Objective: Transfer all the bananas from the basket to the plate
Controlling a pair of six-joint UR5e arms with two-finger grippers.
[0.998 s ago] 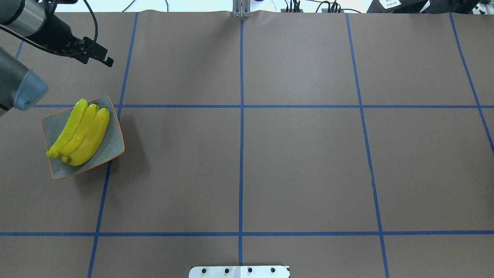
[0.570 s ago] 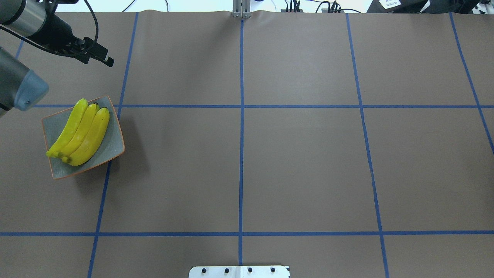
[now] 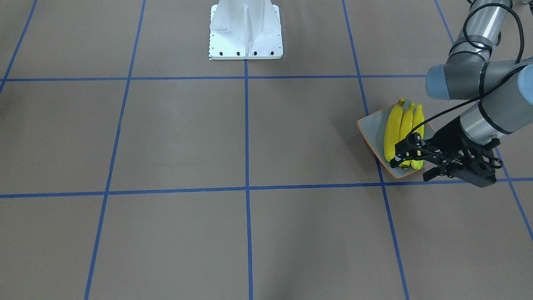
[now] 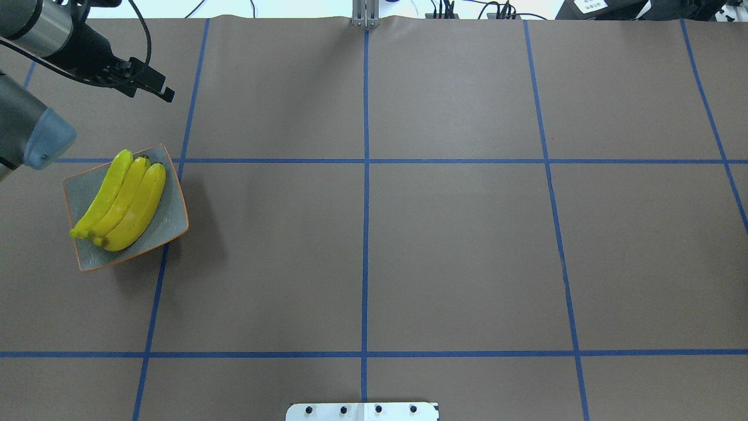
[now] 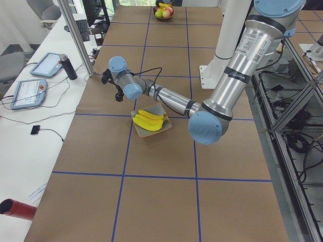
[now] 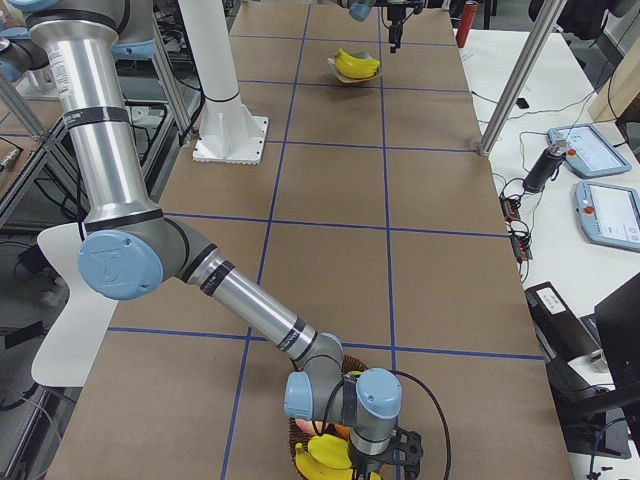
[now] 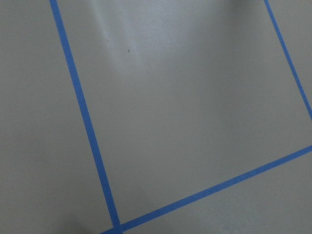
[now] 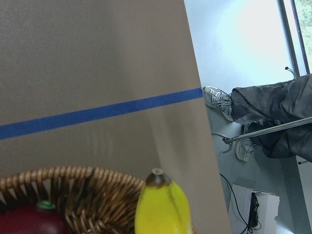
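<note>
Three bananas lie side by side on the plate at the left end of the table, as the overhead view has it. Just beyond the plate, toward the far edge, the left gripper hangs above the brown cover, apart from the plate. From overhead it is seen edge-on. The front-facing view shows its jaws spread, with nothing between them.

The right end of the table shows only in the side views and the right wrist camera. There a fourth banana sits in the wicker basket next to a dark red fruit. In the right-side view the right gripper is directly over the basket. Its jaws are spread.
</note>
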